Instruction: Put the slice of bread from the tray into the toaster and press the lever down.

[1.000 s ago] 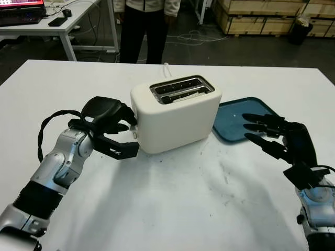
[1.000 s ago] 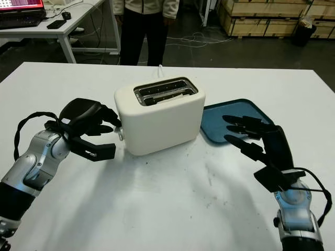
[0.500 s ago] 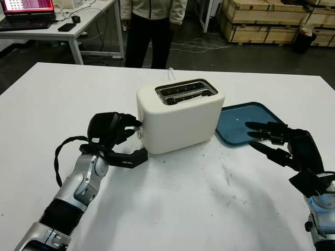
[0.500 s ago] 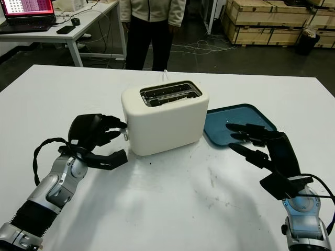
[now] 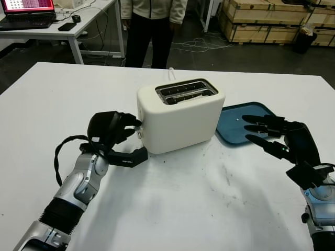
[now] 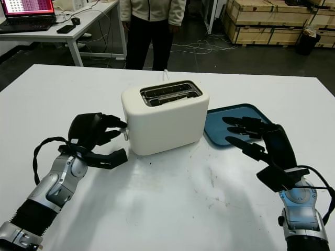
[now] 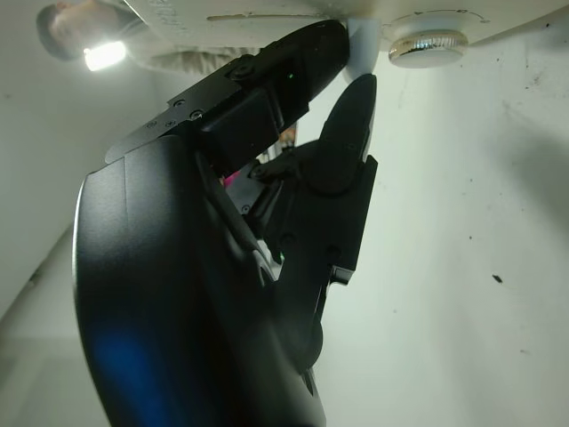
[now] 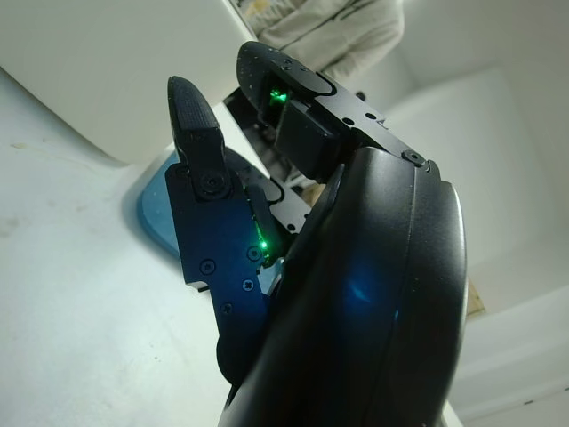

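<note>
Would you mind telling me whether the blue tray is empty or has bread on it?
Empty: the tray shows bare blue, with no bread on the part in view; the open right hand covers its near edge.

The left hand (image 5: pixel 112 129) is covering the lever end of the toaster (image 5: pixel 180 115), so the lever's height is staying unclear. The slots are looking too dark to tell whether bread is sitting inside. The right hand (image 5: pixel 280 137) is hiding part of the tray (image 5: pixel 235 119). The top edge is cutting off the person (image 5: pixel 153 26) standing behind the table.
</note>
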Controlling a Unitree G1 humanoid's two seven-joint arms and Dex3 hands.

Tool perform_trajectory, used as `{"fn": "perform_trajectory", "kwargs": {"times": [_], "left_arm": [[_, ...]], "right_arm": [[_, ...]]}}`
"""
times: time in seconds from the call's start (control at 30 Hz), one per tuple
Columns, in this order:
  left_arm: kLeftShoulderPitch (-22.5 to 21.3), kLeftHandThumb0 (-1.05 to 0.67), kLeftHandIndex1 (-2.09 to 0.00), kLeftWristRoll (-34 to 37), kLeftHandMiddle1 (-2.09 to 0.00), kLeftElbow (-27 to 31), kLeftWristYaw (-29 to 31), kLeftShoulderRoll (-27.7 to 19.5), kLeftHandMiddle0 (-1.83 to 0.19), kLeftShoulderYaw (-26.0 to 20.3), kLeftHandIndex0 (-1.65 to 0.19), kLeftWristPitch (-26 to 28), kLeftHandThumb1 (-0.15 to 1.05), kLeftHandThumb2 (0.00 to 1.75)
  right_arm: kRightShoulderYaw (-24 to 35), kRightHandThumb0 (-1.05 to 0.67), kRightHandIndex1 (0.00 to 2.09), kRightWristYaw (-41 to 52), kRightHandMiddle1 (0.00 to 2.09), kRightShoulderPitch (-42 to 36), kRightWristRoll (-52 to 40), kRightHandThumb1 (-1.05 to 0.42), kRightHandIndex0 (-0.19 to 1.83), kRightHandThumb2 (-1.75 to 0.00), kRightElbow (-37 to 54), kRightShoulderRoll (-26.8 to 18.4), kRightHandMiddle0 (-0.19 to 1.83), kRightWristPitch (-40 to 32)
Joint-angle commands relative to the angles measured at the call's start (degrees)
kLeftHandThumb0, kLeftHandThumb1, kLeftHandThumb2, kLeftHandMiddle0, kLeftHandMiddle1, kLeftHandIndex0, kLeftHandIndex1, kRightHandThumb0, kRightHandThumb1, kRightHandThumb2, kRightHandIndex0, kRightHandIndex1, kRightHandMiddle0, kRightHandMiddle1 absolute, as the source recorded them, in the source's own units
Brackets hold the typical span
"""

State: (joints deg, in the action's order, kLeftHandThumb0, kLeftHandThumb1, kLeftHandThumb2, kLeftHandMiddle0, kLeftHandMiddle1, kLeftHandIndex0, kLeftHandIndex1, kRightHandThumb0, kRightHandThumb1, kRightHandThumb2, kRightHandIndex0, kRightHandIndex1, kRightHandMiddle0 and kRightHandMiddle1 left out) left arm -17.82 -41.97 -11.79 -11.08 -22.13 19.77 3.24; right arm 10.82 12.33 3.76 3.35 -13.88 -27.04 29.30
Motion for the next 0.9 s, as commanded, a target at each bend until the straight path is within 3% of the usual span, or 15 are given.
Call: {"fn": "perform_trajectory", "kwargs": {"times": [0.0, 0.2, 0.37, 0.5, 0.53, 0.67, 0.7, 0.87], "left_arm": [[3.5, -0.26, -0.02, -0.2, -0.83, -9.4, 16.3, 6.1, -0.77, 12.7, -1.11, 0.5, 0.92, 0.02], [1.2, -0.26, -0.06, 0.3, -0.95, -10.0, 17.4, 3.6, -0.88, 12.8, -1.20, -3.6, 0.90, 0.00], [0.6, -0.25, -0.06, 1.0, -0.98, -4.4, 17.6, 3.1, -0.97, 11.7, -1.20, -3.2, 0.81, 0.00], [1.3, -0.25, -0.07, 2.0, -1.26, -0.5, 17.4, 4.9, -0.86, 11.7, -1.24, -2.3, 0.80, 0.00], [1.4, -0.27, -0.07, 2.0, -1.24, -1.8, 18.7, 5.7, -0.86, 12.5, -1.24, -1.1, 0.81, 0.01], [3.0, -0.21, -0.01, -0.4, -0.62, -18.8, 22.4, 12.0, -0.87, 17.4, -1.13, 2.5, 0.83, 0.00], [3.5, -0.23, -0.01, -0.6, -0.57, -20.4, 23.4, 12.8, -0.88, 18.3, -1.12, 2.7, 0.84, 0.01], [1.9, -0.27, 0.00, -0.3, -0.48, -17.6, 26.9, 12.6, -0.87, 18.2, -1.06, 4.9, 0.89, 0.02]], "right_arm": [[-0.4, -0.35, 0.01, -0.2, 0.00, 1.9, 0.0, -0.92, 1.03, -0.02, -0.9, 0.1, 0.88, -1.2], [-0.4, -0.36, 0.01, 0.1, 0.00, 1.6, -0.5, -0.92, 1.03, -0.03, -0.3, 0.2, 0.88, -1.7], [0.0, -0.36, 0.01, -0.4, 0.00, 0.2, 0.1, -0.92, 1.03, -0.02, 0.8, 0.0, 0.89, -1.6], [0.5, -0.37, 0.00, -0.2, 0.00, -1.2, -0.3, -0.92, 1.02, -0.03, 1.9, -0.2, 0.89, -1.1], [0.5, -0.37, 0.00, -0.1, 0.00, -1.4, -0.4, -0.92, 1.02, -0.03, 2.1, -0.2, 0.89, -1.1], [0.6, -0.37, 0.00, 0.3, 0.00, -1.3, -0.6, -0.92, 1.00, -0.04, 1.3, -0.8, 0.87, -0.9], [0.6, -0.37, 0.00, 0.6, 0.00, -1.0, -0.8, -0.92, 1.00, -0.04, 0.9, -0.9, 0.87, -1.0], [-0.1, -0.35, 0.00, 0.0, 0.00, 1.7, 0.1, -0.92, 1.00, -0.04, -1.5, -0.7, 0.86, -0.9]]}}
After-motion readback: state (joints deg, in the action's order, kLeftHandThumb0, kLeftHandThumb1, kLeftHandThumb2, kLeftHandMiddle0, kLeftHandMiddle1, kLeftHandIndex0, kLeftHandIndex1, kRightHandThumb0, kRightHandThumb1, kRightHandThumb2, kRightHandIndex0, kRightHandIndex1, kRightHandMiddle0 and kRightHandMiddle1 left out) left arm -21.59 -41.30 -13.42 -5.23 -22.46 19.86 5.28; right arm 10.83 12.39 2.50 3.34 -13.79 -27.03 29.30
